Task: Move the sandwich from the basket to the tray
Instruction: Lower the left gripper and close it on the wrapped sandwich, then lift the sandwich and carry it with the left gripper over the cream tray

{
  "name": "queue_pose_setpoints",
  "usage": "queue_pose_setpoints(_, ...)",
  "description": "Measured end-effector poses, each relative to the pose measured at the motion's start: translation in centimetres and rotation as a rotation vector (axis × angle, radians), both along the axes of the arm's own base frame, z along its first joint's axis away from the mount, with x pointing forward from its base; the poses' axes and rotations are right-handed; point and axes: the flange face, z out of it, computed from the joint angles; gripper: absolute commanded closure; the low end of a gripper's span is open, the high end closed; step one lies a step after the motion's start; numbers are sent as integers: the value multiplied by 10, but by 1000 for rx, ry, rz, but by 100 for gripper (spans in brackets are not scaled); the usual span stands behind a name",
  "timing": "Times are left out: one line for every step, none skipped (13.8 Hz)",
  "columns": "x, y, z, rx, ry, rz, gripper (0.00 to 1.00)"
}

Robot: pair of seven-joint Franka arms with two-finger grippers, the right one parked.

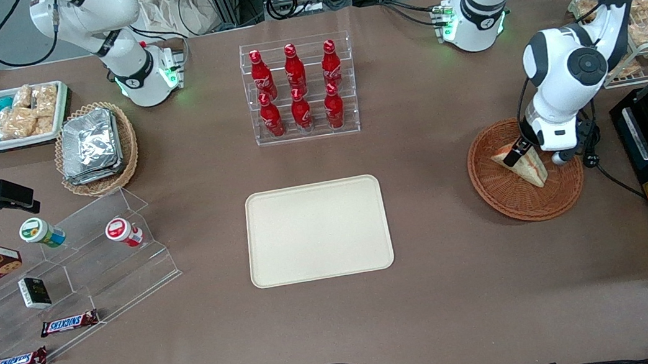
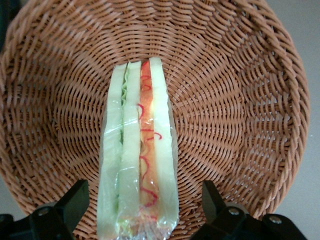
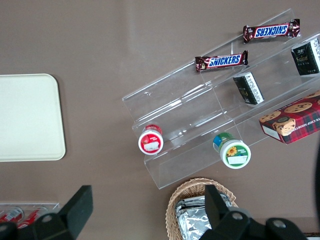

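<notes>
The sandwich lies in the basket, toward the working arm's end of the table. The gripper hangs open over it, one finger on each side. The tray sits well apart.

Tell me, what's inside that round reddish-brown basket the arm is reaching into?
Only the wrapped sandwich lies in the basket, standing on its edge. The open end effector straddles its end without gripping. The weave directly under the sandwich is covered.
</notes>
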Motion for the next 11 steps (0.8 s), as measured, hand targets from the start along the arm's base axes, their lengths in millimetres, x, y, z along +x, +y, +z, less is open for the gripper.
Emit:
queue_pose_setpoints(-1,-1,-4,0,0,-1,15)
queue_pose_setpoints(-1,-1,-6,0,2,-1,29)
queue_pose_setpoints(-1,-1,-8,0,4,-1,42)
queue_pose_setpoints(-1,-1,-8,0,5,-1,51)
queue_pose_setpoints(-1,-1,-9,0,6,-2,57)
queue_pose_setpoints(-1,-2,-9,1,6,-6,60)
queue_pose_setpoints(-1,-3,-9,4,6,-14,61)
queue_pose_setpoints(-2,-4,-9,7,6,-23,62)
queue_pose_setpoints(-2,-5,-9,12,5,-33,62)
queue_pose_setpoints(-2,-6,-9,16,5,-41,62)
queue_pose_setpoints(-2,-6,-9,18,5,-51,62)
